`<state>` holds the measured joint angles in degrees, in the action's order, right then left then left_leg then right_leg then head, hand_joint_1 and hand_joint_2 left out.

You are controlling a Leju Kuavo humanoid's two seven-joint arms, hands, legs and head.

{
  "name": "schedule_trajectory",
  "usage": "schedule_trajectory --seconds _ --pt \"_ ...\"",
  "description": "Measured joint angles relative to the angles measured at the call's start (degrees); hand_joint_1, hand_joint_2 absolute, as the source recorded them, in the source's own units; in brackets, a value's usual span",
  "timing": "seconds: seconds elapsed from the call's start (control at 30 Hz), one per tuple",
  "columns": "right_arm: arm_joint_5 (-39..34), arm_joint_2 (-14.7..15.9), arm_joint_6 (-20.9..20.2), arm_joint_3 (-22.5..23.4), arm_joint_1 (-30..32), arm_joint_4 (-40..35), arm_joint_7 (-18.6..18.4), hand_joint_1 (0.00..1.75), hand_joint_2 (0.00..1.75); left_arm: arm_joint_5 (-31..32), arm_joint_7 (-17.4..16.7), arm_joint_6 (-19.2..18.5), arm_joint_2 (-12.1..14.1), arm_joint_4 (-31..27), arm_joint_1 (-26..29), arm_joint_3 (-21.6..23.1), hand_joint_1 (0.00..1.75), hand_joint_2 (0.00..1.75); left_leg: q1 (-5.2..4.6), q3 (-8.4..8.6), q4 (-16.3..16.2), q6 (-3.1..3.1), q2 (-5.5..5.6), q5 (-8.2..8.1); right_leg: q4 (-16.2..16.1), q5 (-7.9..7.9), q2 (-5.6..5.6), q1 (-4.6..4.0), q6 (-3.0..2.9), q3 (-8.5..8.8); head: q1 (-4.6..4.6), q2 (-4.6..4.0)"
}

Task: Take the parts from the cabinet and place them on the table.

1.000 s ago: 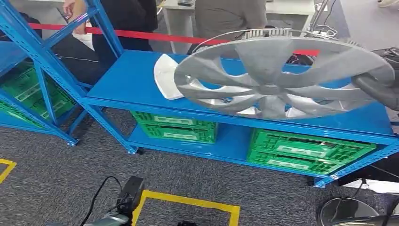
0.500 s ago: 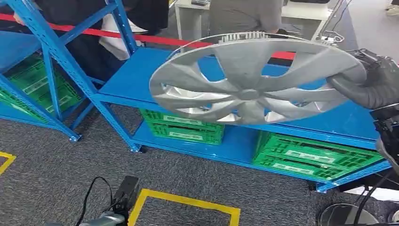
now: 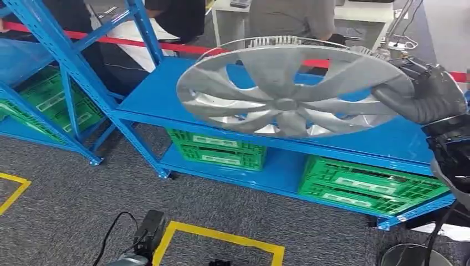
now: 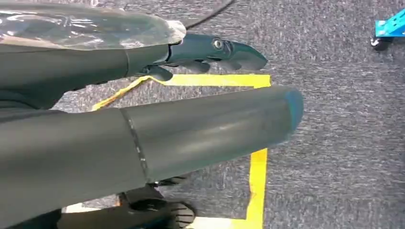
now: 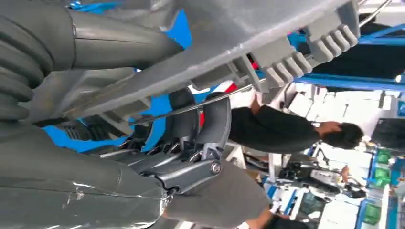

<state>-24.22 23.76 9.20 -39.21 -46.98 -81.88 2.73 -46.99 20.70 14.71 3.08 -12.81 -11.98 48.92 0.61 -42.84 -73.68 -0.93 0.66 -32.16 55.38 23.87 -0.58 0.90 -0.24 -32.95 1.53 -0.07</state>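
I hold the wheel cover [image 3: 288,91] by its rim in my right hand [image 3: 429,94], fingers [image 5: 191,117] clamped on that edge, the disc lying nearly flat and extending leftward from them over the blue shelf [image 3: 149,94], while my left hand [image 4: 143,138] hangs empty, fingers apart.

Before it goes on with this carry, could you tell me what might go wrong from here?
The right hand grips the silver wheel cover at one edge only, so the wide disc could tip or slip out. It hangs just above the blue shelf, where a low swing might strike the frame. People stand close behind.
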Motion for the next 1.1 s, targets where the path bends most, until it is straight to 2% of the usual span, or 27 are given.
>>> schedule_trajectory --seconds 0.03,0.07,0.1,0.13,0.17,0.2,0.27,0.33,0.37,0.4,0.47,0.5,0.53,0.57,0.6,0.67,0.7,0.77,0.8,0.83,0.87,0.9,0.93,1.0,1.03,1.07,1.1 --pt "0.0 -0.2 -0.1 -0.2 0.0 0.2 0.0 1.75 1.75 0.0 0.0 0.0 0.0 0.0 0.0 0.0 0.00 0.00 0.04 -0.61 -0.8 -0.03 -0.07 0.45 0.0 0.00 -0.11 0.01 0.01 0.03 0.13 0.00" --pt "0.0 -0.3 -0.2 -0.3 0.0 0.5 0.2 1.75 1.75 0.1 0.0 0.0 0.0 0.0 0.0 0.0 0.00 0.00 0.12 0.31 1.4 0.00 -0.10 2.13 0.0 0.02 -0.22 0.02 0.04 0.06 0.20 0.00" --pt "0.0 -0.3 -0.2 -0.4 0.0 0.7 0.3 1.75 1.75 0.2 0.0 0.0 0.0 0.0 0.0 0.0 0.00 0.00 0.17 2.35 5.8 0.11 -0.22 4.46 0.0 0.05 -0.34 0.03 0.08 0.11 0.26 0.00" --pt "0.0 -0.4 -0.2 -0.4 0.0 0.9 0.5 1.75 1.75 0.3 0.0 0.0 0.1 0.0 0.0 0.0 0.00 0.00 0.17 5.35 11.7 0.30 -0.56 7.07 0.0 0.13 -0.51 0.05 0.22 0.24 0.35 0.00" --pt "0.0 -0.4 -0.2 -0.4 0.0 1.1 0.7 1.75 1.75 0.4 0.0 0.0 0.1 0.0 -0.1 0.0 0.00 0.00 0.15 8.09 16.8 0.53 -1.52 8.78 0.0 0.24 -0.62 -0.06 0.47 0.34 0.50 0.00" --pt "0.0 -0.4 -0.2 -0.4 0.0 1.2 0.8 1.75 1.75 0.5 -0.1 0.0 0.1 0.0 -0.4 0.0 0.00 0.00 -0.25 8.63 18.4 0.69 -1.62 8.47 0.2 0.38 -0.66 -0.60 0.85 0.16 0.68 0.00" --pt "0.0 -0.6 -0.4 -0.5 0.0 1.4 0.9 1.75 1.75 0.4 -0.2 0.0 0.1 0.0 -0.4 0.0 0.00 0.00 -0.26 8.35 18.3 1.29 -0.95 8.57 0.0 0.33 -0.82 -0.56 1.46 0.33 0.20 0.00" --pt "0.0 -0.8 -0.6 -0.6 0.0 1.7 1.0 1.75 1.75 0.3 -0.2 0.0 0.0 0.0 -0.4 0.0 0.00 0.00 -0.22 8.52 18.6 2.06 -0.60 8.80 -0.1 0.50 -1.10 -0.35 2.22 0.52 0.17 0.00" --pt "0.0 -0.8 -0.6 -0.6 0.0 1.8 1.0 1.75 1.75 0.3 -0.2 0.0 0.0 0.0 -0.4 0.0 0.00 0.00 0.03 8.78 18.9 2.35 -0.50 8.95 0.8 1.28 -0.60 -0.13 2.52 0.25 0.05 0.00" --pt "0.1 -0.8 -0.7 -0.7 -0.1 1.9 1.0 1.75 1.75 0.3 -0.2 0.0 0.0 0.0 -0.4 0.0 0.00 0.00 0.06 8.78 18.9 2.64 -0.34 8.96 3.5 3.13 -0.23 -0.14 2.65 -0.97 -0.20 0.00" --pt "0.1 -1.0 -0.8 -0.9 0.0 2.2 1.1 1.75 1.75 0.3 -0.2 0.0 0.0 0.0 -0.4 0.0 0.00 0.00 -0.03 8.77 18.9 3.02 -0.07 8.90 13.6 7.84 0.17 -0.16 2.90 -5.56 -0.39 0.00" --pt "0.1 -1.1 -0.8 -0.9 0.1 2.4 1.1 1.75 1.75 0.3 -0.2 0.0 0.0 0.0 -0.4 0.0 0.00 0.00 -0.08 8.77 18.8 3.06 0.23 8.87 17.9 9.17 0.22 -0.17 2.99 -7.58 -0.42 0.00" --pt "0.1 -1.2 -0.8 -0.9 0.1 2.5 1.1 1.75 1.75 0.3 -0.2 0.0 0.0 0.0 -0.4 0.0 0.00 0.00 -0.11 8.78 18.8 3.08 0.60 8.85 19.4 9.06 0.25 -0.17 2.97 -8.44 -0.46 0.00" --pt "0.1 -1.2 -0.9 -1.0 0.2 2.7 1.0 1.75 1.75 0.3 -0.2 0.0 -0.1 0.0 -0.3 0.0 0.00 0.00 -0.11 8.82 18.7 3.08 0.96 8.83 18.0 7.58 0.27 -0.17 2.86 -7.94 -0.48 0.00" --pt "0.1 -1.2 -0.9 -1.0 0.2 2.9 1.0 1.75 1.75 0.3 -0.2 0.0 -0.1 0.0 -0.3 0.0 0.00 0.00 -0.11 8.87 18.6 3.06 1.35 8.80 14.0 5.10 0.35 -0.17 2.66 -6.20 -0.57 0.00" --pt "0.1 -1.2 -1.0 -1.0 0.0 3.0 1.1 1.75 1.75 0.3 -0.2 0.0 -0.1 0.0 -0.3 0.0 0.00 0.00 -0.12 9.05 18.5 2.78 1.99 8.61 3.2 -0.15 1.08 -0.24 1.97 -1.20 -0.70 0.00" --pt "0.1 -1.3 -1.1 -1.0 -0.1 3.1 1.2 1.75 1.75 0.3 -0.1 0.0 -0.2 0.0 -0.4 0.0 0.00 0.00 -0.43 8.86 18.4 2.59 2.12 8.52 0.8 0.26 1.84 -0.46 1.72 0.08 -0.68 0.00" --pt "0.1 -1.6 -1.2 -1.2 -0.2 3.2 1.5 1.75 1.75 0.3 -0.1 0.0 -0.2 0.0 -0.3 0.0 0.00 0.00 -0.25 8.58 18.4 2.08 2.47 8.75 0.2 0.22 1.57 -0.65 1.67 -0.05 -0.66 0.00" --pt "0.1 -1.8 -1.3 -1.3 -0.2 3.3 1.6 1.75 1.75 0.3 -0.1 0.0 -0.2 0.0 -0.2 0.0 0.00 0.00 -0.13 8.60 18.6 1.81 2.60 8.84 0.2 0.19 1.45 -0.79 1.44 -0.03 -0.70 0.00" --pt "0.1 -2.0 -1.4 -1.4 -0.2 3.3 1.6 1.75 1.75 0.4 -0.1 0.0 -0.2 0.0 -0.2 0.0 0.00 0.00 -0.38 8.69 18.7 1.41 2.83 8.89 -0.2 -0.04 1.23 -0.45 1.07 0.18 -0.68 0.00" --pt "0.2 -2.3 -1.4 -1.4 -0.2 3.3 1.6 1.75 1.75 0.4 -0.1 0.2 -0.1 0.0 -0.1 0.0 0.00 0.00 -0.18 8.57 18.2 1.25 2.29 8.41 -0.9 -0.39 0.85 -0.02 0.72 0.64 -0.66 0.00" --pt "0.2 -2.3 -1.4 -1.4 -0.2 3.4 1.7 1.75 1.75 0.4 -0.1 0.2 -0.1 0.0 -0.2 0.0 0.00 0.00 -0.34 7.65 16.1 0.93 1.05 6.87 -1.1 -0.47 0.65 0.00 0.39 0.73 -0.48 0.00" --pt "0.2 -2.4 -1.4 -1.4 -0.3 3.5 1.7 1.75 1.75 0.4 -0.1 0.2 -0.1 0.0 -0.2 0.0 0.00 0.00 -0.18 5.58 11.7 0.62 0.51 4.56 -1.1 -0.49 0.44 0.03 0.09 0.70 -0.24 0.00" --pt "0.2 -2.9 -1.4 -1.4 -0.3 3.7 1.8 1.75 1.75 0.4 -0.1 0.4 -0.1 0.0 -0.1 0.0 0.00 0.00 0.14 1.01 2.5 0.06 0.16 0.94 -1.1 -0.46 0.16 0.02 0.05 0.66 -0.11 0.00" --pt "0.2 -3.1 -1.4 -1.7 -0.3 3.8 1.8 1.75 1.75 0.4 -0.1 0.4 -0.1 0.0 -0.1 0.0 0.00 0.00 0.27 -0.53 -0.2 -0.17 0.04 0.51 -1.1 -0.45 0.04 0.04 0.06 0.65 -0.07 0.00" --pt "0.2 -3.3 -1.5 -1.9 -0.2 4.0 1.8 1.75 1.75 0.4 -0.1 0.5 -0.1 0.0 0.0 0.0 0.00 0.00 0.40 -0.43 0.5 -0.28 -0.09 1.62 -1.0 -0.42 -0.11 0.11 0.12 0.68 -0.02 0.00" --pt "0.2 -3.5 -1.5 -2.1 -0.2 4.1 1.9 1.75 1.75 0.4 -0.1 0.5 -0.1 0.0 0.0 0.0 0.00 0.00 0.55 1.10 4.0 -0.37 -0.20 3.79 -1.0 -0.34 -0.26 0.20 0.25 0.70 0.02 0.00"
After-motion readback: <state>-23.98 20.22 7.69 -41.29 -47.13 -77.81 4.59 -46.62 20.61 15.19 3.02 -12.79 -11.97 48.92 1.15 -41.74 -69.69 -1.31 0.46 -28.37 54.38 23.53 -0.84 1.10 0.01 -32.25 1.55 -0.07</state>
